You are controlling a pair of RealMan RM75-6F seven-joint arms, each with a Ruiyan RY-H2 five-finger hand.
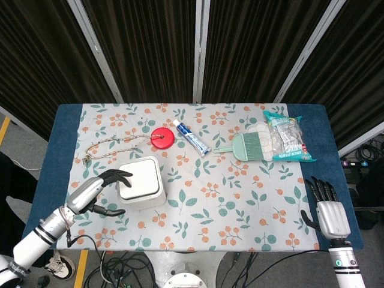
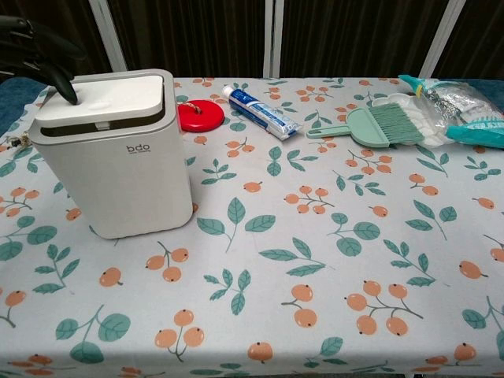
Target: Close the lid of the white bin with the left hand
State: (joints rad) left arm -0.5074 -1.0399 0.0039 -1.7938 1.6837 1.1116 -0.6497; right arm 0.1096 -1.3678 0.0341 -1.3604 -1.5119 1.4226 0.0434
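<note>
The white bin [image 1: 142,183] [image 2: 118,169] stands at the table's front left, its lid [image 2: 106,96] nearly closed, a gap still open at the front edge. My left hand [image 1: 103,187] [image 2: 39,55] hovers at the bin's left side, fingers spread, dark fingertips [image 2: 67,93] touching the lid's left edge. It holds nothing. My right hand [image 1: 327,210] rests at the table's front right corner, fingers extended and apart, empty.
A red disc [image 1: 162,138] on a cord [image 1: 102,146] lies behind the bin. A toothpaste tube [image 1: 192,137], a green brush and dustpan [image 1: 249,146] and a plastic packet [image 1: 288,137] lie along the back.
</note>
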